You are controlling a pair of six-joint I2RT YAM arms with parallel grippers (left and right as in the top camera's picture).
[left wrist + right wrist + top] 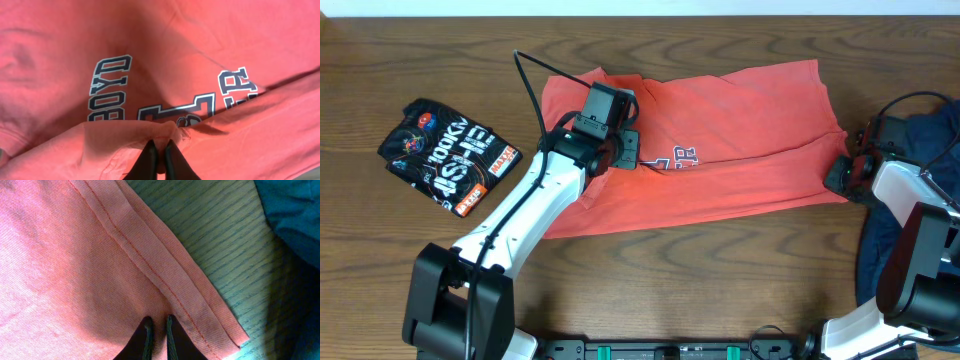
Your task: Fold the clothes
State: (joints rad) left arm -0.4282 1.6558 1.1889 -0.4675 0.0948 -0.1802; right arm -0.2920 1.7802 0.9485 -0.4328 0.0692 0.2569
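**ON THE TABLE [720, 280], CENTRE: RED SHIRT [750, 130] MID-FOLD, RIGHT GRIP SET**

Lies spread wide across the middle, lower part turned up over the chest. Lettering [112, 90] half hidden under that flap.

Left gripper [626, 150] raised over the shirt's left-centre, just beside the print. In wrist view, jaws pressed nearly together, pinching a bunched ridge of red cloth. Right gripper [842, 178] at the shirt's right edge, jaws likewise near-closed, nipping cloth just inside the stitched hem [165, 275], w/ bare wood close beside.

Black shirt [450, 155] folded small, well apart on the left; looks done. Navy shirt [920, 180] heaped at far right by the right arm, prob. waiting its turn.

Step, as judged: midway in a fold on the red one. Right hold kept low, left gripper already raised. Approx. a third thru the whole job: one piece done, one in hand, one untouched.

Next move, prob.: let go with the left & move it left, the right staying put.
- Calls for a clean release on the left, else skews the fold or drags the under-layer.
- Needs the left pinch to free all it holds; can't tell from these views how many layers caught.
- Risk of slip at the thin hem grip on the right, so low tension advisable.
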